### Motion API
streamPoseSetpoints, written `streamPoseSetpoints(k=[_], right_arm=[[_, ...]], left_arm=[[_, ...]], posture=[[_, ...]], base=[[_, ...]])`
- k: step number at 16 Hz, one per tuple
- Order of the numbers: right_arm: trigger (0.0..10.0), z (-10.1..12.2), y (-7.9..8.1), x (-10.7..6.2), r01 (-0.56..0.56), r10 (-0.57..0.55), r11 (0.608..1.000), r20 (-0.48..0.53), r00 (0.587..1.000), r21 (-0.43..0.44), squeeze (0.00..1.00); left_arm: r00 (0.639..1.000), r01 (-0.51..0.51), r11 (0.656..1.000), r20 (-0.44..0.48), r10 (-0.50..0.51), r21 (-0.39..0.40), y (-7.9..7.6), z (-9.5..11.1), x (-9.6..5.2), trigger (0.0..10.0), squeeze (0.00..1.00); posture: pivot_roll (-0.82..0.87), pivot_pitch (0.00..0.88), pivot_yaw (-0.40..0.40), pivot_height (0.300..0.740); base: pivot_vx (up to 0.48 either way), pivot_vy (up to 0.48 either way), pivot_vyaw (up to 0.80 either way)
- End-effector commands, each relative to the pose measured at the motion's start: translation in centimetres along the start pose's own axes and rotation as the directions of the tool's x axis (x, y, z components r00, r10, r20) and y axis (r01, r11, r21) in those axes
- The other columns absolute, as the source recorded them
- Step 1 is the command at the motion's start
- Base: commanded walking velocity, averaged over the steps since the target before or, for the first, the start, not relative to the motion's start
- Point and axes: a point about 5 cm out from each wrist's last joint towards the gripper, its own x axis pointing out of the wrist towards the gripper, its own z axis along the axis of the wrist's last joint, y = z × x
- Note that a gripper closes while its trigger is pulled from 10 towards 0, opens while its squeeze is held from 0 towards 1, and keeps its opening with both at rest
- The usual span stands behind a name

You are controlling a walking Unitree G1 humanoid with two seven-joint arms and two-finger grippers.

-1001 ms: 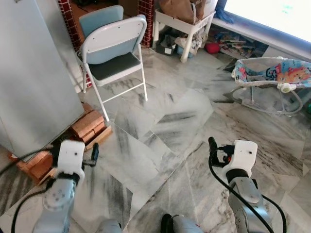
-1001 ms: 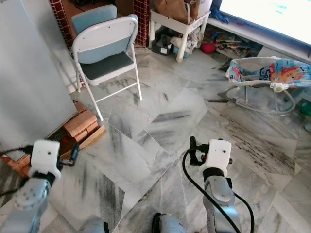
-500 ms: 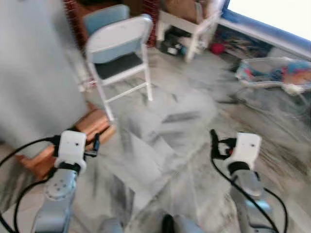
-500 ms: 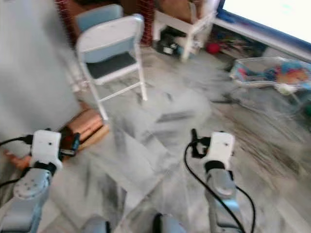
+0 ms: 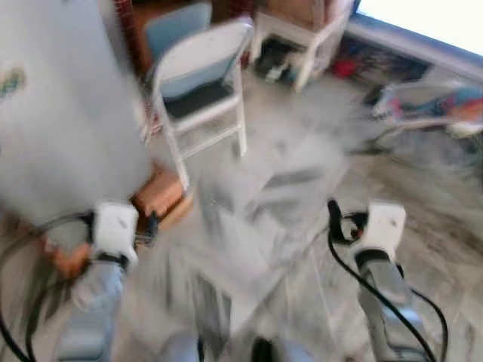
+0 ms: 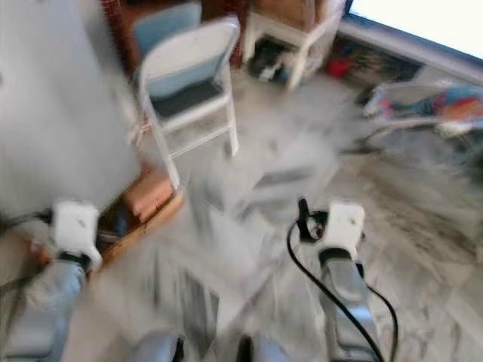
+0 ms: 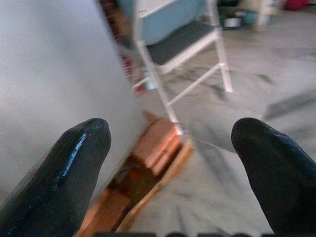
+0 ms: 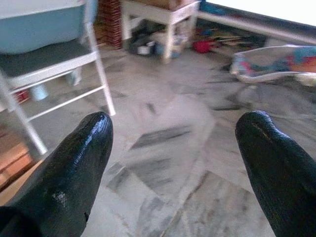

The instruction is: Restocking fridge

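The picture is blurred by motion. A tall grey fridge (image 5: 60,128) stands at the left, raised on bricks (image 5: 162,197); its plain side is seen in the left wrist view (image 7: 54,74). My left gripper (image 5: 152,226) is held low in front of the fridge's corner, open, with nothing between its fingers (image 7: 74,163). My right gripper (image 5: 333,219) hovers over the marble floor, open and empty too, its fingers (image 8: 74,163) wide apart.
A white folding chair (image 5: 200,75) with a blue back stands just right of the fridge. Behind it is a white side table (image 5: 302,38) with clutter beneath. A baby bouncer (image 5: 430,105) lies at the far right. Marble floor (image 5: 302,166) spreads ahead.
The whole picture has shifted and blurred, so the camera is moving; fridge and chair now look nearer. Both arms keep the same pose with their fingers apart.
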Motion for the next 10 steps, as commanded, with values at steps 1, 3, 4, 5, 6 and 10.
streamPoseSetpoints(k=[1,3,4,5,6,10], right_arm=[[10.0,0.31,0.59,0.11,-0.022,0.022,1.000,0.011,1.000,0.017,0.00],[10.0,0.34,0.73,0.12,-0.028,0.028,0.999,0.014,1.000,0.016,0.00],[10.0,0.34,0.77,0.14,-0.032,0.032,0.999,0.015,0.999,0.015,0.00],[10.0,0.38,0.82,0.21,-0.037,0.036,0.999,0.016,0.999,0.013,0.00],[10.0,0.47,0.80,0.29,-0.041,0.040,0.999,0.020,0.999,0.009,0.00],[10.0,0.37,0.70,0.17,-0.036,0.036,0.999,0.018,0.999,0.007,0.00]], left_arm=[[1.000,-0.018,1.000,-0.005,0.018,0.016,0.63,-0.10,-0.04,10.0,0.00],[1.000,-0.015,1.000,0.000,0.015,0.016,0.56,0.00,0.10,10.0,0.00],[1.000,-0.017,1.000,0.000,0.017,0.012,0.52,-0.03,0.13,10.0,0.00],[1.000,-0.018,1.000,0.000,0.018,0.008,0.44,-0.05,0.13,10.0,0.00],[1.000,-0.015,1.000,-0.003,0.015,0.004,0.27,-0.13,0.06,10.0,0.00],[0.999,-0.009,1.000,-0.031,0.008,-0.024,-0.15,-0.85,-0.41,10.0,0.00]], posture=[[0.15,0.126,-0.062,0.740],[0.15,0.127,-0.066,0.740],[0.15,0.126,-0.067,0.740],[0.15,0.126,-0.070,0.740],[0.15,0.126,-0.071,0.740],[0.15,0.129,-0.073,0.740]], base=[[0.000,0.480,-0.52],[0.000,0.480,-0.54],[0.000,0.480,-0.46],[0.000,0.480,0.00],[0.000,0.480,0.00],[0.000,0.479,0.00]])
